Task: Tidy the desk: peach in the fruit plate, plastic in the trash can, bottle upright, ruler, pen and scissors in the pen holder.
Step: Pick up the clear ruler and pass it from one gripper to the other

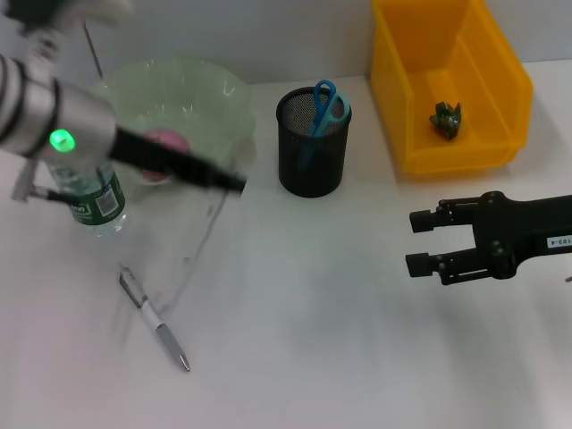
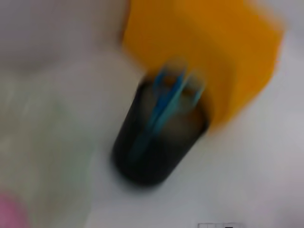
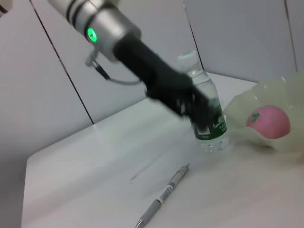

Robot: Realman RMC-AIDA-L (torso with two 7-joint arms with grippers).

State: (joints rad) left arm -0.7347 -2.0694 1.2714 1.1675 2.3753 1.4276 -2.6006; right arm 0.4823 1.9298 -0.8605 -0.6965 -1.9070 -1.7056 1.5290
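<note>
The peach lies inside the fruit plate, at the far left of the desk; the right wrist view shows it pink behind the translucent wall. The bottle stands upright just beside the plate's near-left rim, cap up. The scissors stand in the pen holder, blue handles above the rim, blades down; the left wrist view confirms them inside the black mesh cup. The holder sits between the fruit plate and the trash can. A small crumpled green piece of plastic lies on the trash can's floor. The pen lies flat on the desk, near the bottle on its near side, touching nothing. The ruler is in the left gripper; only faint streaks of it show below the left arm.

The left gripper is raised over the desk between the fruit plate and the pen holder, blurred; its fingers are closed on the clear ruler. The right gripper hovers above the desk on the right, on the near side of the trash can, its fingers parted and holding nothing.
</note>
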